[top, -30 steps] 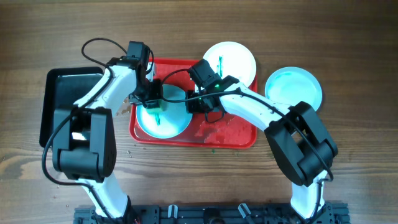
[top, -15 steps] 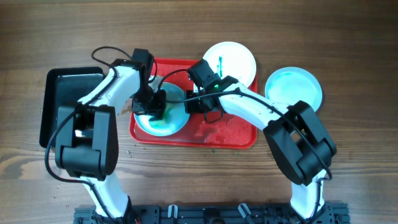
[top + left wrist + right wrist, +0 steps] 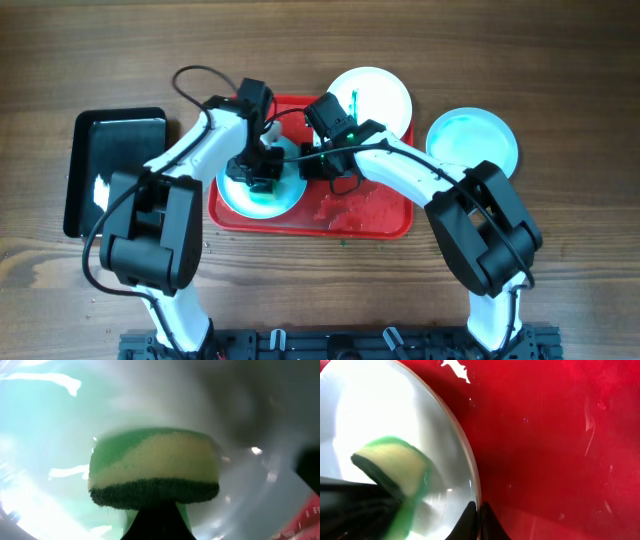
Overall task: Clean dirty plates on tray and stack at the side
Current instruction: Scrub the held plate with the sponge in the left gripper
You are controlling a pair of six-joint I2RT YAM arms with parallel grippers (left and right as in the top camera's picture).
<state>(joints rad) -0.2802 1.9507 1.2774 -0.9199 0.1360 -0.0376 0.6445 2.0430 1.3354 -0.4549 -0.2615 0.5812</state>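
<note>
A pale mint plate (image 3: 243, 192) lies at the left of the red tray (image 3: 365, 215). My left gripper (image 3: 262, 172) is shut on a green and yellow sponge (image 3: 154, 467) and presses it on that plate (image 3: 45, 445). My right gripper (image 3: 308, 166) is shut on the plate's right rim (image 3: 467, 472); the sponge (image 3: 395, 465) shows in that view too. A second plate (image 3: 380, 90) with a green streak lies at the tray's back right corner. A third plate (image 3: 472, 140), mint-tinted, lies on the table right of the tray.
A black tray (image 3: 115, 165) lies on the wooden table left of the red tray. Wet smears lie on the red tray floor (image 3: 560, 440). Cables loop over the left arm.
My left gripper has moved rightward across the plate with the sponge, and the green streak is smeared away. My right gripper has held the rim without moving.
</note>
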